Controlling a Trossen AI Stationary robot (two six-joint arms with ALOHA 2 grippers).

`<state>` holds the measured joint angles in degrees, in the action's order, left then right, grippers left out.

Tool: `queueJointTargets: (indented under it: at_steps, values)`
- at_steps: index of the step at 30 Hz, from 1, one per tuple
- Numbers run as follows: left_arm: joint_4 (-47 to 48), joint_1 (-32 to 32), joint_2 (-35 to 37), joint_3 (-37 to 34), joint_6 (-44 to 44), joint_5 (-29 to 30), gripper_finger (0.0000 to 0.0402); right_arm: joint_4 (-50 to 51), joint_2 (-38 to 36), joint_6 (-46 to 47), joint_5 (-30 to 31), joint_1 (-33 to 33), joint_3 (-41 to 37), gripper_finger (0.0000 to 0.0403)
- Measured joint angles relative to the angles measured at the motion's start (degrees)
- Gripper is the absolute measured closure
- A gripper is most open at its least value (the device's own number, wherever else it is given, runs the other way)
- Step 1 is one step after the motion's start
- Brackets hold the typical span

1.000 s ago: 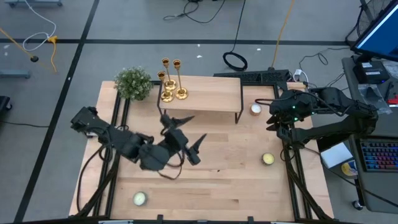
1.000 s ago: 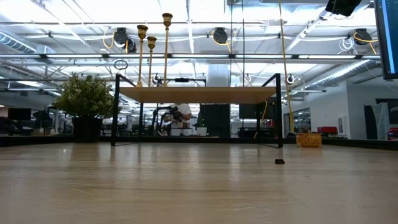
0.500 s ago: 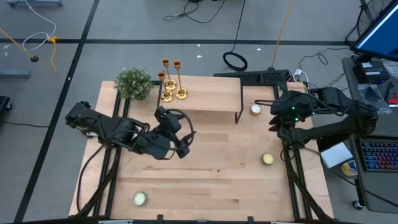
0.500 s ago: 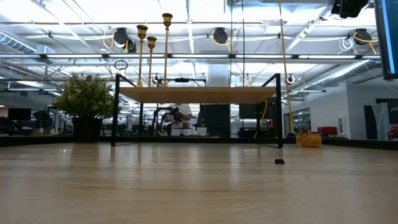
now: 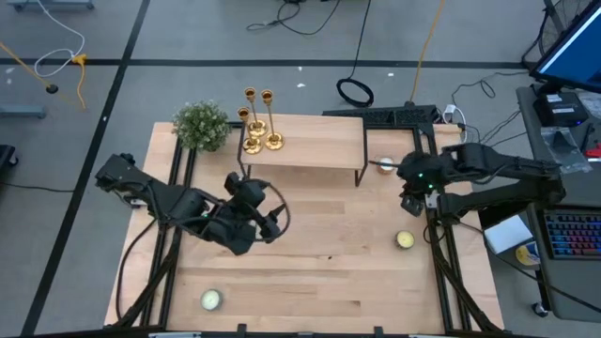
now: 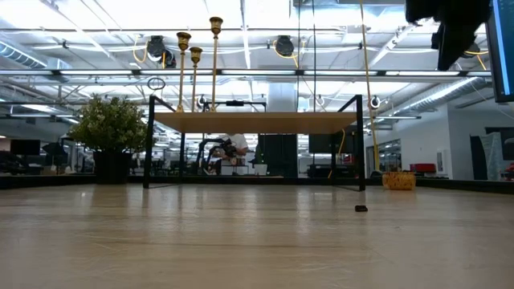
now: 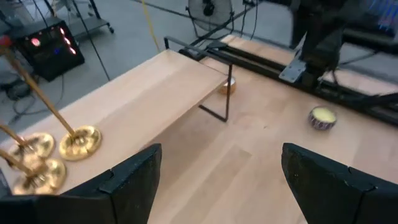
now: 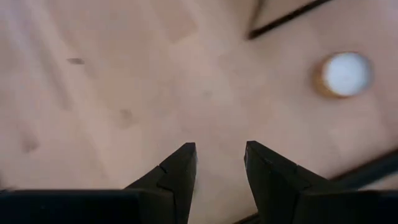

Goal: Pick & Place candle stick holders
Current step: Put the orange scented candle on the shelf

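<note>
The pale wooden bench (image 5: pixel 310 272) is shown with a raised wooden shelf (image 5: pixel 315 141) at upper centre, on whose left end three slim, shiny gold metal candle stick holders (image 5: pixel 256 127) are clustered. The left gripper (image 5: pixel 258 221) is held wide and empty at centre; the right gripper (image 5: pixel 410 202), narrowly parted, holds nothing. Stiff, top-heavy and probably slippery, each holder is best gripped low on the stem.

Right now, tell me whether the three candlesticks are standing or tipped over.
Standing. All three candlesticks sit upright on their round bases at the raised shelf's left end; the low view shows their stems rising straight above it.
</note>
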<state>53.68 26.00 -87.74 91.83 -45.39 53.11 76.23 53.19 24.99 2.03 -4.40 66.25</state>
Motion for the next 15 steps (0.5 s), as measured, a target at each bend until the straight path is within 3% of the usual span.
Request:
queueJointTargets:
  at_steps: [7,15]
  values:
    - [-1.0,4.5,3.8,-8.4,-9.9,4.6,0.0075,-2.0,0.1,-0.2,15.0,-0.7,-3.3,0.0273]
    - [-1.0,10.7,7.5,-16.4,-21.6,10.7,0.0075,-6.0,1.0,-2.9,15.9,-4.9,-3.3,0.0271]
